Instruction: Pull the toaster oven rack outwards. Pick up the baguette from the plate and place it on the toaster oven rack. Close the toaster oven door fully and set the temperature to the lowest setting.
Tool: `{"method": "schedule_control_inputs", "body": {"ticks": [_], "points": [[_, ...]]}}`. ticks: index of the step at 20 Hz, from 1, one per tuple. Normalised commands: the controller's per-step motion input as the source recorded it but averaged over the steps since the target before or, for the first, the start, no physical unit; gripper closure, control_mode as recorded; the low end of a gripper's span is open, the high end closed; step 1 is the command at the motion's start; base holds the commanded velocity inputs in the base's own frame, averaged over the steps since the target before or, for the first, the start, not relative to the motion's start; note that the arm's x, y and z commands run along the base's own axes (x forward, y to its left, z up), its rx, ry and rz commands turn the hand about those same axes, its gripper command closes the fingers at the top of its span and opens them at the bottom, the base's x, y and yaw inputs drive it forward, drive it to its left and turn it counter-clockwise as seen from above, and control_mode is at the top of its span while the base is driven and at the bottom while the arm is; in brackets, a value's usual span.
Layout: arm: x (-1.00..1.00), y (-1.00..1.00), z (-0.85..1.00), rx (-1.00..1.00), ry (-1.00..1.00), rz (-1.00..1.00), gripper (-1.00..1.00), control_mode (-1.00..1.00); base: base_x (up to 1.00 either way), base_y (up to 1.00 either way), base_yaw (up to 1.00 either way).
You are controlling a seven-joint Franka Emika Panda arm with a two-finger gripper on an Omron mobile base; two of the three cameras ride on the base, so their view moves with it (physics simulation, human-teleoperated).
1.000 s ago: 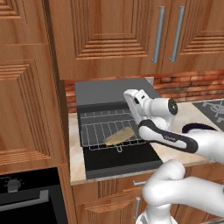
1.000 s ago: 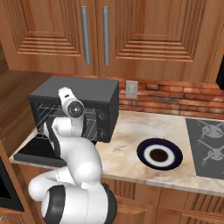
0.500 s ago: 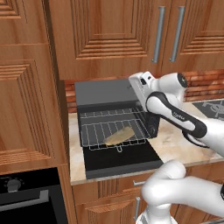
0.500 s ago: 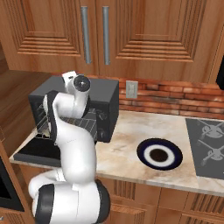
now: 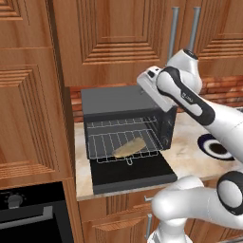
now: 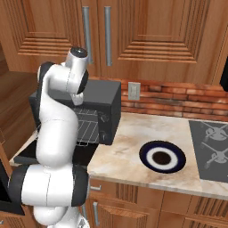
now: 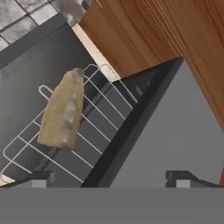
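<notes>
Arm raised clear above toaster oven (image 5: 124,101), gripper (image 7: 109,177) open and empty; baguette (image 5: 128,146) lies on pulled-out rack (image 5: 124,144), plate (image 6: 162,156) vacated; door (image 5: 133,174) closing, temperature setting outstanding.

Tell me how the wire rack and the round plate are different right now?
The rack is a thin grey wire grid you can see through; the plate is solid and round, dark blue rim, white ring, dark middle. The rack has the baguette lying on it; the plate has nothing on it. The rack sticks out of the toaster oven over its open door; the plate sits on the counter. Both lie flat.
</notes>
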Motion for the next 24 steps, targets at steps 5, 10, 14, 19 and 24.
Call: {"method": "schedule_control_inputs", "body": {"ticks": [5, 10, 14, 19, 24], "points": [[-0.71, -0.10, 0.09, -0.15, 0.08, 0.09, -1.00, -1.00, 0.00, 0.00, 0.00], [-0.92, 0.00, 0.00, -0.07, -0.16, 0.11, -1.00, -1.00, 0.00, 0.00, 0.00], [-0.95, 0.00, 0.00, -0.03, -0.42, 0.13, -1.00, -1.00, 0.00, 0.00, 0.00], [-0.57, 0.06, 0.00, -0.01, -0.31, 0.20, -1.00, -1.00, 0.00, 0.00, 0.00], [-0.07, 0.16, 0.00, -0.07, -0.03, 0.29, -1.00, -1.00, 0.00, 0.00, 0.00]]}}
